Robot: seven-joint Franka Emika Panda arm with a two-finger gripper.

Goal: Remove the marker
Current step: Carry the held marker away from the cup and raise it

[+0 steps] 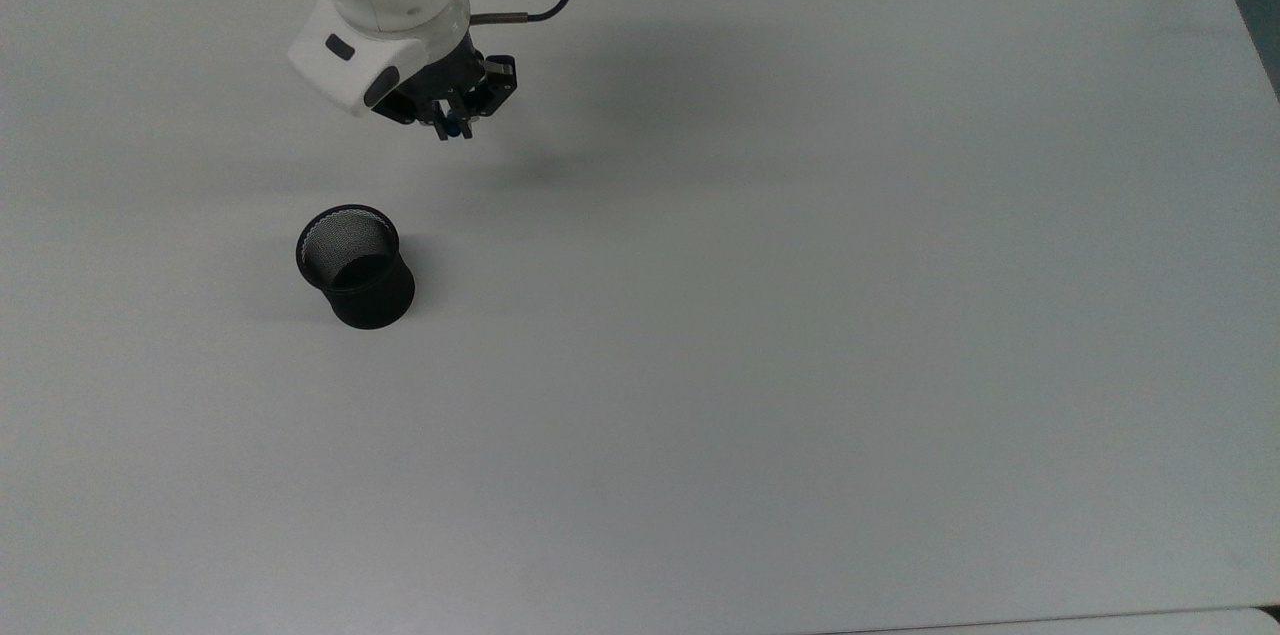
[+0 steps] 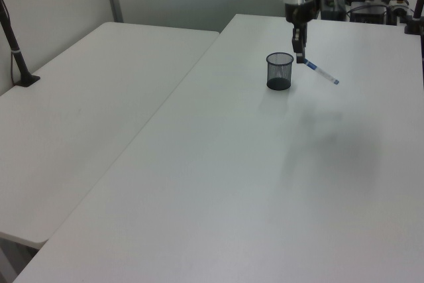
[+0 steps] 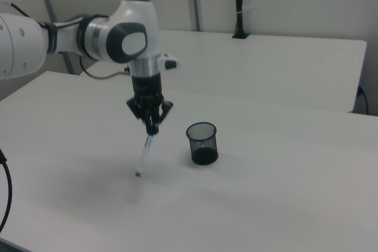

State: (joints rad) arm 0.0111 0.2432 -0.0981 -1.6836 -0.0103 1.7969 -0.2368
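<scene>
The gripper (image 3: 153, 128) is pinched tight on the blue top end of the marker (image 3: 145, 153), and the pen hangs below it, slanting down and away from the fingers instead of dropping straight. In the right view the white barrel runs down towards the right view's left, its blue tip low over the table (image 3: 283, 205); whether the tip is touching the surface I cannot tell. In the left view the same pen (image 2: 320, 72) sticks out to the left view's right of the gripper (image 2: 301, 54), on the far side from the cup.

The black mesh cup (image 1: 355, 265) stands upright with nothing in it, its dark floor showing through the open mouth in the top view. The gripper (image 1: 453, 127) there sits well apart from the cup, up and towards the top view's right of it, so the marker is plainly clear of the rim.

The grip at the very end makes sense to me: that would be the part that stuck out of the cup, so it was the only place to take hold. The slant probably comes from holding a long thin thing by one end.

I would say the removal itself is done, and what remains is to set the pen down on bare table. The risk is a roll once released, since the barrel is round.
</scene>
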